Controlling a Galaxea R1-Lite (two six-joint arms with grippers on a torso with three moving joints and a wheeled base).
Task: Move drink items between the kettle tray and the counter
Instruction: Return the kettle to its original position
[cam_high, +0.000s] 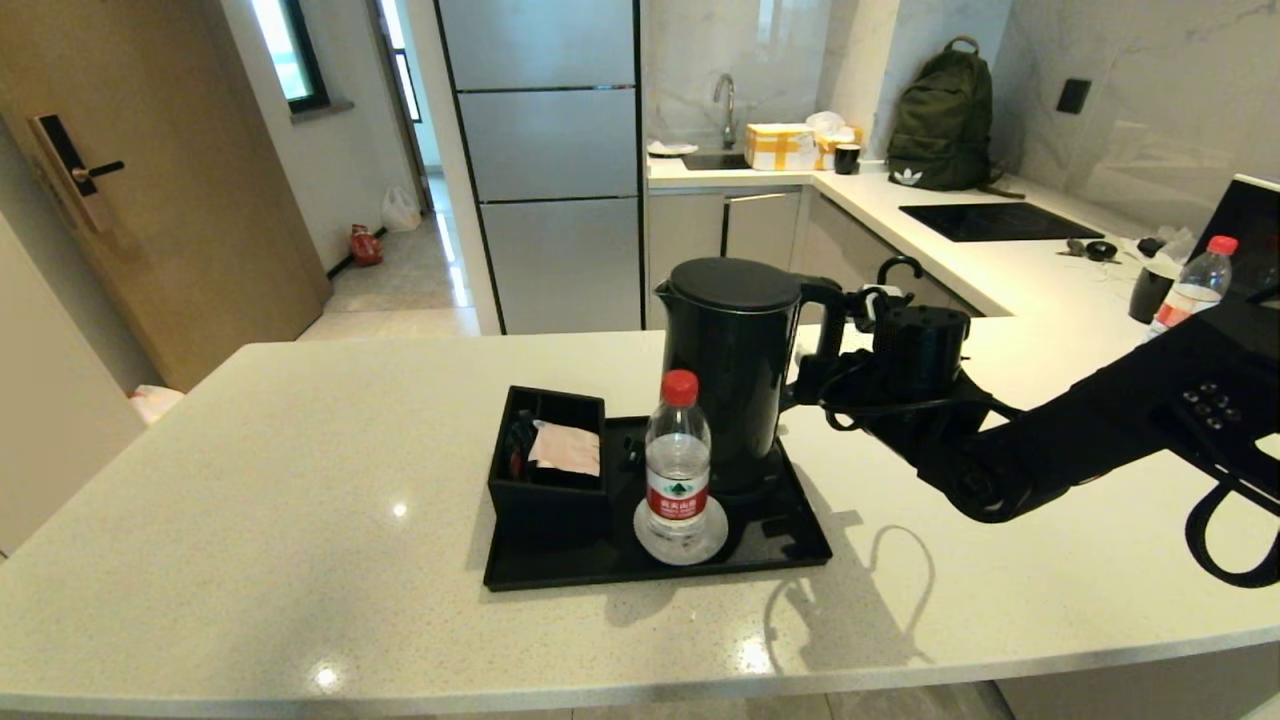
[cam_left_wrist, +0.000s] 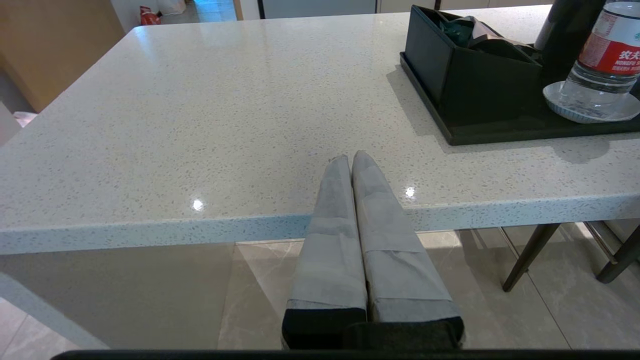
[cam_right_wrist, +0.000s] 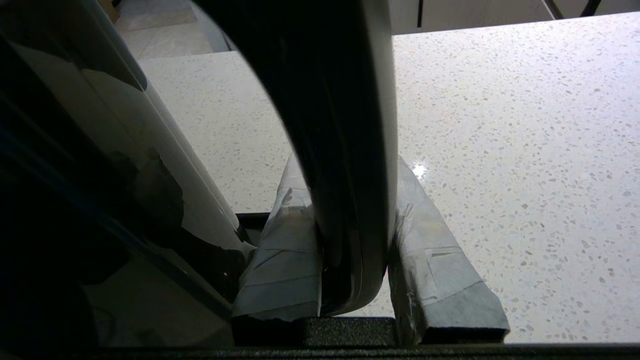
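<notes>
The black kettle (cam_high: 735, 370) stands upright at the back right of the black tray (cam_high: 770, 535), over its round base. My right gripper (cam_high: 835, 345) reaches in from the right and is shut on the kettle's loop handle (cam_right_wrist: 345, 125), one taped finger (cam_right_wrist: 430, 240) on each side. The red-capped water bottle (cam_high: 678, 460) stands on the white coaster (cam_high: 712, 540) at the tray's front. The sachet box (cam_high: 548, 470) fills the tray's left end. My left gripper (cam_left_wrist: 350, 157) is shut on nothing and parked at the counter's (cam_high: 300, 500) front edge, left of the tray (cam_left_wrist: 500, 135).
A second red-capped bottle (cam_high: 1195, 285) and a dark cup (cam_high: 1150, 290) stand on the far right counter. A green backpack (cam_high: 940, 120), boxes and a sink sit on the back counter. Chair legs (cam_left_wrist: 530, 255) show under the counter edge.
</notes>
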